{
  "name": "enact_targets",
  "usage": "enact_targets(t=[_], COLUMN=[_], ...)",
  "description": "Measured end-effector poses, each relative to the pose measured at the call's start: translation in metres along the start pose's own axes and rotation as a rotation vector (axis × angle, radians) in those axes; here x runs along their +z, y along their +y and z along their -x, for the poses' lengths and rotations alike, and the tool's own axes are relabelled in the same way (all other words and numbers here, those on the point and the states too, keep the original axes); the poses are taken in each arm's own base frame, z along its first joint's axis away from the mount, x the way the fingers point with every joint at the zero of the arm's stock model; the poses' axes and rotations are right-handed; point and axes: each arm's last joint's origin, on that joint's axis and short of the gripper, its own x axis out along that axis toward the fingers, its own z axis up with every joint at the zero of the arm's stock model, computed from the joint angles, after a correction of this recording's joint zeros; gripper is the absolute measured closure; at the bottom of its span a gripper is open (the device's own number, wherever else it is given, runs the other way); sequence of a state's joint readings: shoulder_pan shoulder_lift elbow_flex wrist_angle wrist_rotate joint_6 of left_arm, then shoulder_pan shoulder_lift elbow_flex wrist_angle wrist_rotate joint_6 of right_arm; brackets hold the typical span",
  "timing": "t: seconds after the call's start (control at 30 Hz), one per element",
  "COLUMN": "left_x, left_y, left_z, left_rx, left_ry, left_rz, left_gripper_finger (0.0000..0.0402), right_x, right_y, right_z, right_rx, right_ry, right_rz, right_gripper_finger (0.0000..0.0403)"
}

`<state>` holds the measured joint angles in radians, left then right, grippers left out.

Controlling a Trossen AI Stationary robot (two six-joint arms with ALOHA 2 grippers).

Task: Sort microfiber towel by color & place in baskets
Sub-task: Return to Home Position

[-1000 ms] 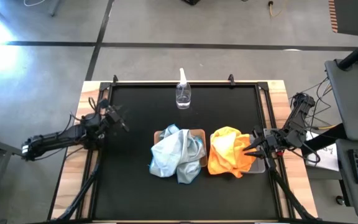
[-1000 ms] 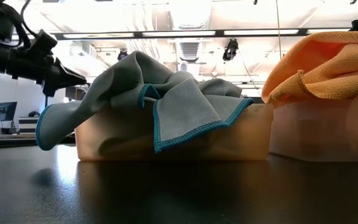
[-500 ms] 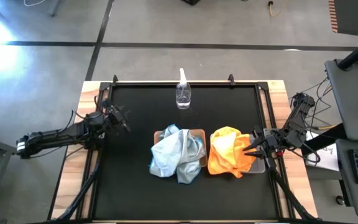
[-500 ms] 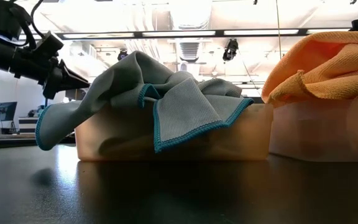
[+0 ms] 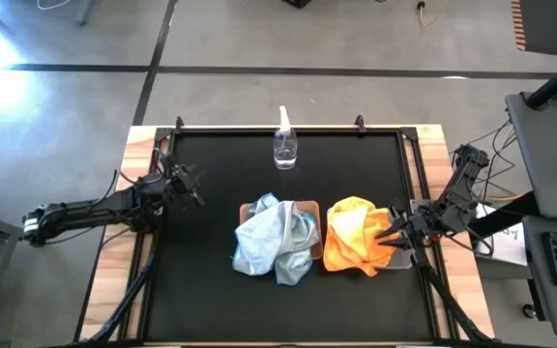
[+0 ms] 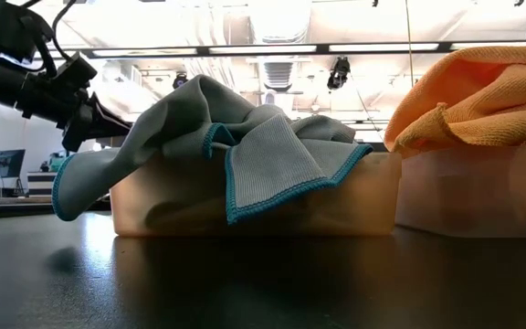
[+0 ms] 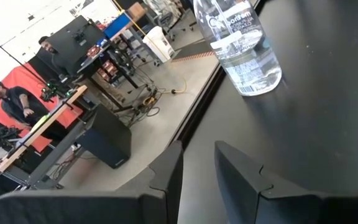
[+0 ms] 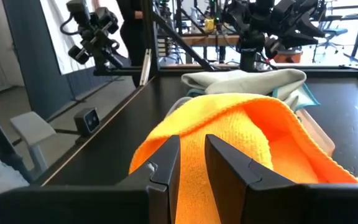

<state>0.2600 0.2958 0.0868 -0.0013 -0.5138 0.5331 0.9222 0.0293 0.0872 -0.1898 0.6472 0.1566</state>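
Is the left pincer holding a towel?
No, the left pincer is empty, with only the bottle ahead of it.

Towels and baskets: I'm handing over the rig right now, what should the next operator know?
Left gripper open, empty, over the table near its left edge. Right gripper open, empty, beside the orange towels.
Blue-grey towels heaped in the tan basket, draping over its rim; orange towels in the grey basket.
Done: sorting, as far as visible. Left: park both arms.
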Motion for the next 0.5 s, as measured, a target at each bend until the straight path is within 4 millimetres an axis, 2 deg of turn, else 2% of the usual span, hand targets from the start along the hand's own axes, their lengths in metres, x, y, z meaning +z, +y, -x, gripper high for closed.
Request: enact_targets(t=[0.23, 0.5], left_x=[-0.001, -0.002], left_y=[-0.001, -0.003], left_z=[-0.001, -0.003], left_rx=[-0.009, -0.017], left_ry=[0.014, 0.028], left_rz=[-0.009, -0.018], left_gripper_finger=[0.0323, 0.0323], right_x=[0.0, 0.001], right_y=[-0.001, -0.013], right_z=[0.0, -0.005], right_rx=[-0.009, -0.15], right_ry=[-0.002, -0.012], right_rz=[-0.002, -0.017], right_gripper_finger=[0.0335, 0.0335])
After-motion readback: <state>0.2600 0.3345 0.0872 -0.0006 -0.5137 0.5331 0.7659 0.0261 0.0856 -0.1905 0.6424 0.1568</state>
